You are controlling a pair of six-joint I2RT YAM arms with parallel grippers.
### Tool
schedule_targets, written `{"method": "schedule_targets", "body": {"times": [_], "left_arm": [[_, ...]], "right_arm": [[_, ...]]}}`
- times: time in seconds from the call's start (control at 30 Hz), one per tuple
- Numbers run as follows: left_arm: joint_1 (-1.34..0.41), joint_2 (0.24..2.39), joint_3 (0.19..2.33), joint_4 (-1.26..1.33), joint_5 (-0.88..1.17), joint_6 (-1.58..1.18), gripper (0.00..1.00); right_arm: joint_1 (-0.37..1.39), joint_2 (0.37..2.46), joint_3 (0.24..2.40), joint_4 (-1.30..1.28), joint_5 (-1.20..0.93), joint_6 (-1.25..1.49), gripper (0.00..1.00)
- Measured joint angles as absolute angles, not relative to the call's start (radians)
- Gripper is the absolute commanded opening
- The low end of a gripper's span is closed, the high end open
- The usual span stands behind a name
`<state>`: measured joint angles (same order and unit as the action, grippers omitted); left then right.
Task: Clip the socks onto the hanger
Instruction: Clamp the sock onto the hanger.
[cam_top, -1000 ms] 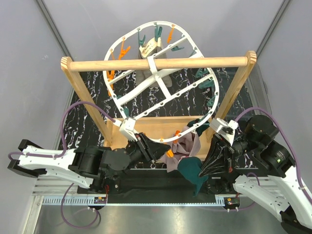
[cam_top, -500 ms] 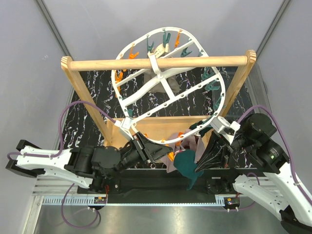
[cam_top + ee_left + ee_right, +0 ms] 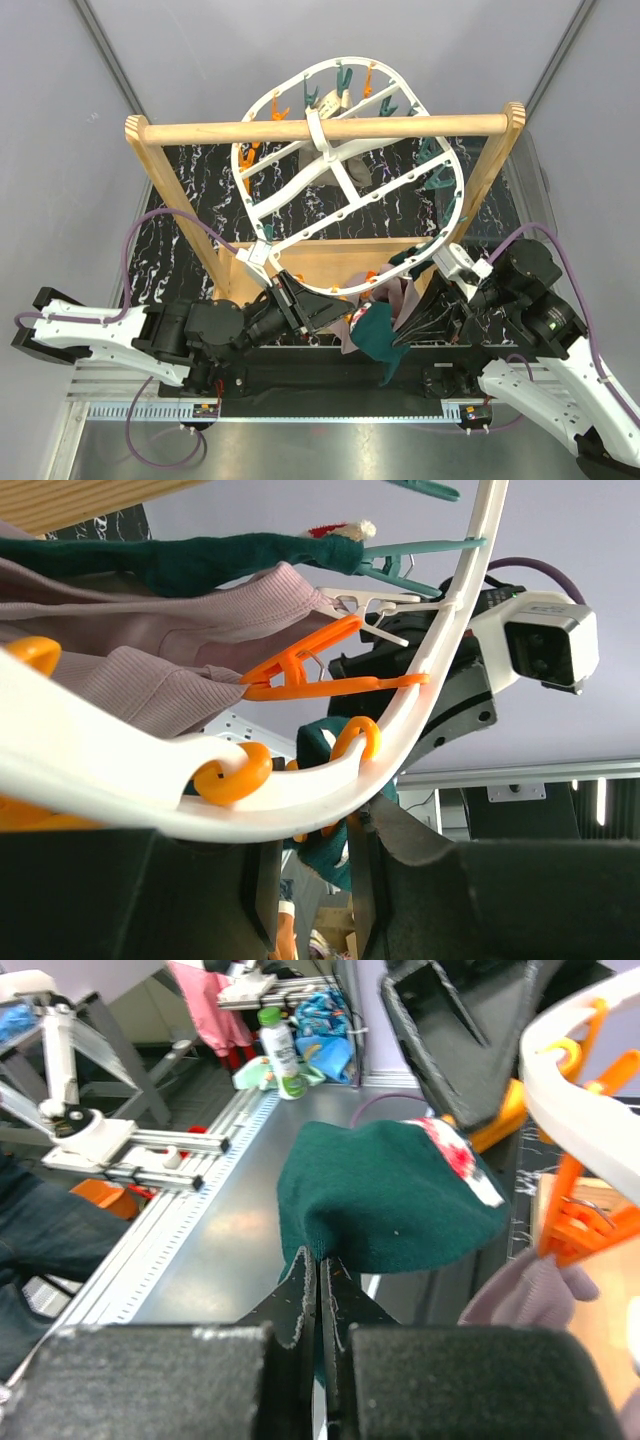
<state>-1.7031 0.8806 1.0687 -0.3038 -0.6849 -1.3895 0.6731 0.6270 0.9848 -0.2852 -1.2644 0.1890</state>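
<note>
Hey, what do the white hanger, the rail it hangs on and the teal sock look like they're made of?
The hanger looks like moulded plastic, smooth and slightly glossy white. The rail is probably unpainted pale wood, matte with faint grain. The teal sock is soft knit fabric, matte, with a fine fuzzy texture.

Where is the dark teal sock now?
Top view, near edge, centre-right: the teal sock hangs pinched in the right end effector, below the near rim of the hanger, beside the pink sock.
</note>
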Motion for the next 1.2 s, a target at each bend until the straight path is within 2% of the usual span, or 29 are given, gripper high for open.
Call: {"method": "schedule_targets", "body": {"times": [0.43, 0.73, 1.2], "left_arm": [[-1.703, 0.864, 1.052, -0.297, -0.684, -1.390, 0.00], [-1.703, 0.852, 1.037, -0.294, -0.685, -1.393, 0.00], [-1.703, 0.850, 1.037, -0.297, -0.685, -1.411, 0.00]], "right_arm": [[0.673, 0.593, 0.862, -0.345, -1.190, 0.110, 0.00], [0.673, 0.449, 0.823, -0.235, -1.242, 0.264, 0.00], [0.673, 0.417, 0.796, -0.088, -1.278, 0.412, 0.00]]}}
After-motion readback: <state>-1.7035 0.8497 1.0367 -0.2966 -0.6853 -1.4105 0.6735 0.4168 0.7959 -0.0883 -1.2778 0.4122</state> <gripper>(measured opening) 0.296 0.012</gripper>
